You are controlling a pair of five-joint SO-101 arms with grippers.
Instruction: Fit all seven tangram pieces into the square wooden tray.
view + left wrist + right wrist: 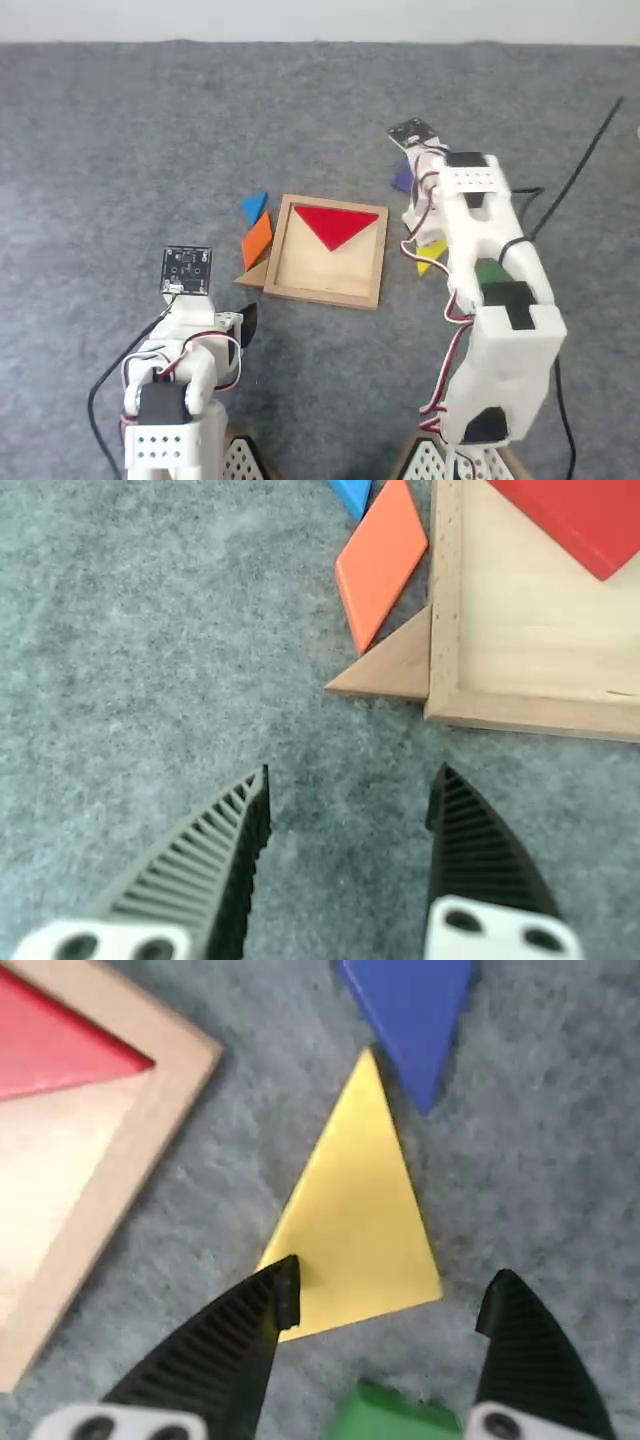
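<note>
The square wooden tray [283, 240] lies mid-table with a red triangle [335, 224] in its far half. To its left lie a blue triangle [255, 206], an orange parallelogram [257, 240] and a wood-coloured triangle [254, 273]. On the tray's right are a dark blue piece [403, 178], a yellow triangle [431, 252] and a green piece [489, 269]. My right gripper [395, 1275] is open just above the yellow triangle [355, 1210], with the green piece [385, 1415] close to its base. My left gripper [352, 775] is open over bare carpet, short of the wood-coloured triangle [390, 668].
Grey carpet covers the whole table. The right arm [490, 290] stretches over the pieces on the tray's right and hides part of them. The near half of the tray floor [540, 630] is bare wood.
</note>
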